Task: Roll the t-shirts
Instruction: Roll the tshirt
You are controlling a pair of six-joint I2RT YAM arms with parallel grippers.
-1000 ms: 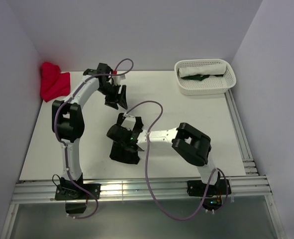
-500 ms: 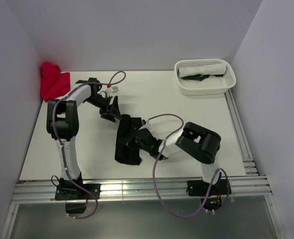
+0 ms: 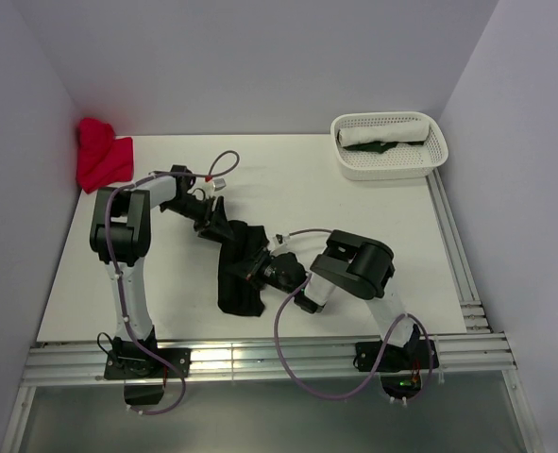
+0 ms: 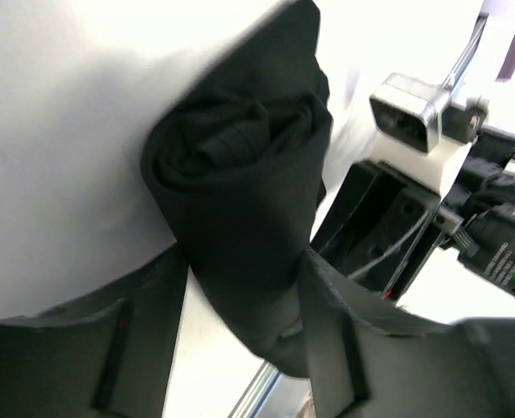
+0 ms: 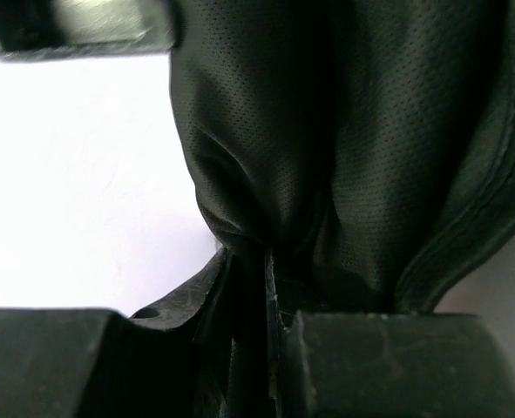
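Top external: basket (image 3: 389, 170) holds white roll (image 3: 384, 133); left gripper (image 3: 214, 226) closing on black t-shirt, right gripper (image 3: 258, 272) clamps it.

Before me, my white table (image 3: 382, 208) carries a rolled black cloth t-shirt (image 3: 239, 283), a crumpled red cloth (image 3: 102, 156) and a white plastic lattice basket (image 3: 392, 170).

pale lilac walls (image 3: 260, 57) enclose a white table (image 3: 354, 217).

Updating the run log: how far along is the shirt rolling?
Done: a white roll lies in the basket. In hand: the black t-shirt is partly rolled; the left gripper is closing on the rolled end and the right gripper pinches its cloth. Left: finish this roll; the red shirt sits crumpled in the far left corner.
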